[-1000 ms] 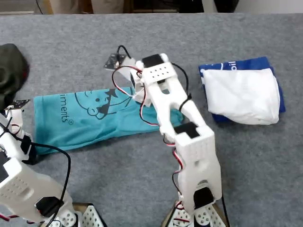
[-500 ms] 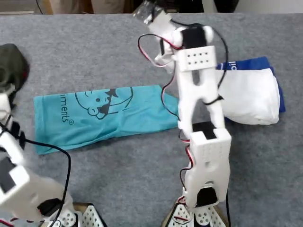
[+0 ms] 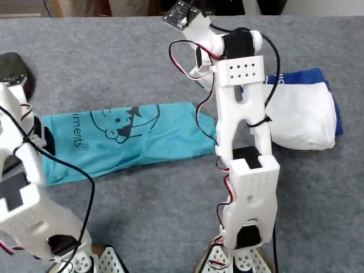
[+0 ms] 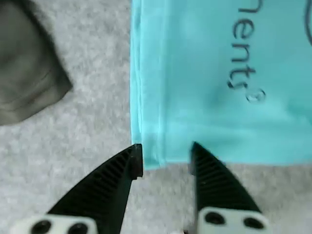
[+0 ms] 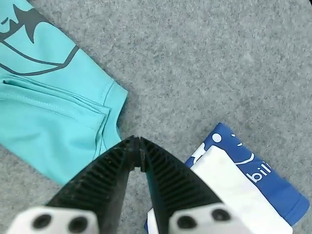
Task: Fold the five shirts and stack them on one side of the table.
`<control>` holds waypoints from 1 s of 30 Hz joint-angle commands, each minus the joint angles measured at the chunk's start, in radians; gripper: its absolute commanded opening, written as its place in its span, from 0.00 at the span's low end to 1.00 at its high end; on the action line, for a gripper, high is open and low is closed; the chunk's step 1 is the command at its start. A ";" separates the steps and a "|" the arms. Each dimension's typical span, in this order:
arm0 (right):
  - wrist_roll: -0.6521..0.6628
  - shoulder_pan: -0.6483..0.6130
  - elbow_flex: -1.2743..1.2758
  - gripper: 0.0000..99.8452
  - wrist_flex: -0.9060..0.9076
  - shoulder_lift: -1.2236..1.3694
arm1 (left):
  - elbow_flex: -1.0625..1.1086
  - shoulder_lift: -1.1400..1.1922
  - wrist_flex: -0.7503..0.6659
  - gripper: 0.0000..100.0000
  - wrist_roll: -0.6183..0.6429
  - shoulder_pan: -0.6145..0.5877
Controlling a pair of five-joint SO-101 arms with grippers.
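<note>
- High view: shows a long teal printed shirt (image 3: 131, 139) folded into a narrow strip, flat on the grey felt table cover (image 3: 114, 57) at mid-table.
  - Runs lengthwise from left to right, with the right end a little farther from the arm bases.
  - Has the white right arm (image 3: 244, 142) lifted clear. A second ago it was bent low over the strip's right end; now it is stretched toward the far edge, leaving that end uncovered.
  - Has the white left arm (image 3: 25, 187) swung up from the near-left corner to the strip's left end.
  - Probably means the lengthwise folds are done and the crosswise fold comes next.
  - Places a folded white shirt (image 3: 298, 116) on a folded blue shirt (image 3: 307, 77) well to the right, and a dark crumpled garment (image 3: 11, 68) at far left.
- Left wrist view: finds the left gripper (image 4: 163, 156) spread, one black finger on either side of the strip's corner and not yet closed on cloth.
  - Keeps the dark garment near, apart from the teal.
- Right wrist view: finds the right gripper (image 5: 137, 146) pressed together and empty, above bare felt between the teal sleeve end and the blue-and-white pile.
  - Points the sleeve cuff toward that pile, so the hem end likely lies at the left.
</note>
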 commanded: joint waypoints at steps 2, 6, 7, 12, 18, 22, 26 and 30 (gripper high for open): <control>-0.002 0.005 0.002 0.00 0.018 -0.047 | -0.038 0.019 -0.055 0.25 -0.002 -0.026; -0.002 0.005 0.002 0.00 0.015 -0.047 | -0.034 0.070 -0.118 0.24 -0.002 -0.029; -0.002 0.005 0.002 0.00 0.015 -0.047 | -0.032 0.085 -0.137 0.24 -0.002 -0.029; -0.002 0.008 0.002 0.00 0.015 -0.047 | -0.041 0.191 -0.192 0.20 0.005 -0.034; -0.002 0.010 0.002 0.00 0.017 -0.047 | -0.063 0.337 -0.227 0.18 0.055 -0.054; -0.002 0.010 0.002 0.00 0.017 -0.050 | -0.123 0.360 -0.149 0.12 0.052 -0.041; -0.002 0.010 0.001 0.00 0.017 -0.053 | -0.135 0.398 -0.135 0.03 0.052 -0.009; -0.002 0.012 0.001 0.00 0.017 -0.051 | -0.158 0.401 -0.063 0.02 0.087 0.048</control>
